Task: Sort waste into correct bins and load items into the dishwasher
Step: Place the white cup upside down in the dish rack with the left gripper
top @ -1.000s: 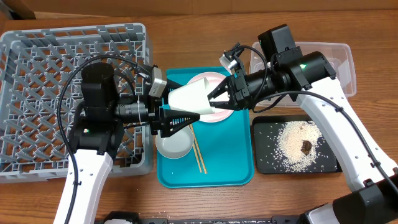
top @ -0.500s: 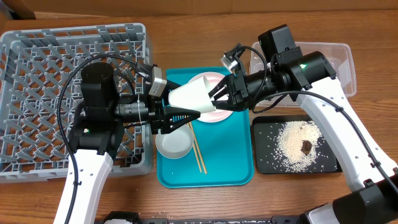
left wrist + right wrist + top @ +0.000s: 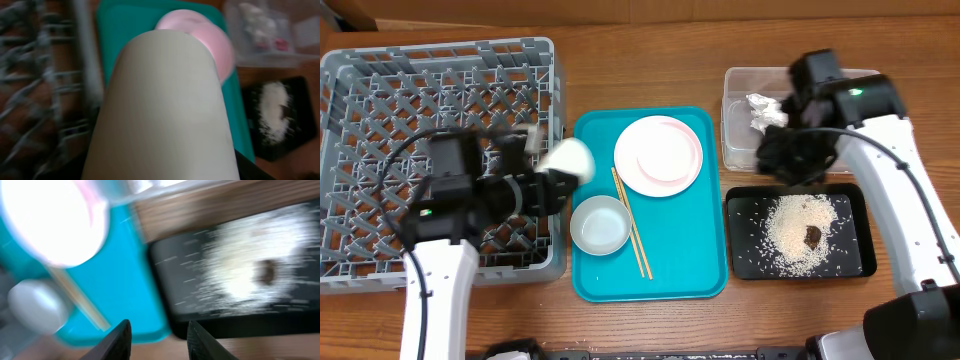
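Note:
My left gripper (image 3: 548, 183) is shut on the small white cup (image 3: 570, 158), which hangs at the right edge of the grey dish rack (image 3: 380, 150). In the left wrist view the cup (image 3: 165, 110) fills most of the picture and hides the fingers. My right gripper (image 3: 157, 342) stands open and empty, above the gap between the clear tub (image 3: 865, 95) and the black tray (image 3: 745, 255). Rice (image 3: 798, 232) with a brown lump (image 3: 813, 235) lies in the black tray. A paper wad (image 3: 765, 110) lies in the tub. The pale plate (image 3: 658, 155), a bowl (image 3: 600, 225) and the chopsticks (image 3: 632, 228) rest on the teal tray (image 3: 680, 270).
The rack covers the left third of the wooden table. The teal tray lies in the middle, with the two bins to its right. Something red (image 3: 280, 45) shows inside the tub in the left wrist view.
The right gripper opened, let go of the cup and drew back right over the bins. The left arm carried the cup left, off the plate, to the rack's edge.

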`<state>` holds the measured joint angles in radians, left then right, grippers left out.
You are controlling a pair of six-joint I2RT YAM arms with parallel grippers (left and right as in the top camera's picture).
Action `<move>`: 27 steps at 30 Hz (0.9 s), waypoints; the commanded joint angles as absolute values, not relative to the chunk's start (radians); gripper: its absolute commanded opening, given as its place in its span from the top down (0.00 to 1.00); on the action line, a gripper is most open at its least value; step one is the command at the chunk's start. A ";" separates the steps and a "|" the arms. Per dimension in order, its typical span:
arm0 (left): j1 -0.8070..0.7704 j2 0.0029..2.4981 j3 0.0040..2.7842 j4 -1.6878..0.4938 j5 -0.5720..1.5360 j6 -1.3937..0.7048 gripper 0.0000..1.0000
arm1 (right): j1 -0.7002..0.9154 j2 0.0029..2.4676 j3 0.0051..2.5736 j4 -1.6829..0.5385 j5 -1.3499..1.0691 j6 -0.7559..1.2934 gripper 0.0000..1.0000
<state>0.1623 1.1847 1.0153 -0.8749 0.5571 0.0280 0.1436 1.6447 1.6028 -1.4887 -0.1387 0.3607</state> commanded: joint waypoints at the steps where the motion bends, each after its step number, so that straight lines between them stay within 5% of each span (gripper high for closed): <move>1: 0.310 1.154 1.063 -0.934 0.276 -0.007 0.96 | 0.073 1.584 1.618 -1.503 0.029 0.321 0.62; 7: 0.487 1.173 1.062 -0.973 0.136 -0.080 0.92 | 0.004 1.584 1.618 -1.528 0.028 0.306 0.62; 19: 0.497 1.382 1.062 -0.947 0.062 -0.107 0.80 | 0.004 1.584 1.618 -1.530 0.024 0.306 0.62; 22: 0.497 1.419 1.062 -0.941 0.061 -0.114 0.32 | 0.004 1.584 1.618 -1.533 0.025 0.306 0.62; 23: 0.497 1.425 1.062 -0.939 0.073 -0.113 0.00 | 0.004 1.584 1.618 -1.534 0.025 0.306 0.62; 27: 0.496 1.421 1.090 -0.954 0.150 -0.113 0.00 | 0.004 1.584 1.618 -1.541 0.025 0.306 0.62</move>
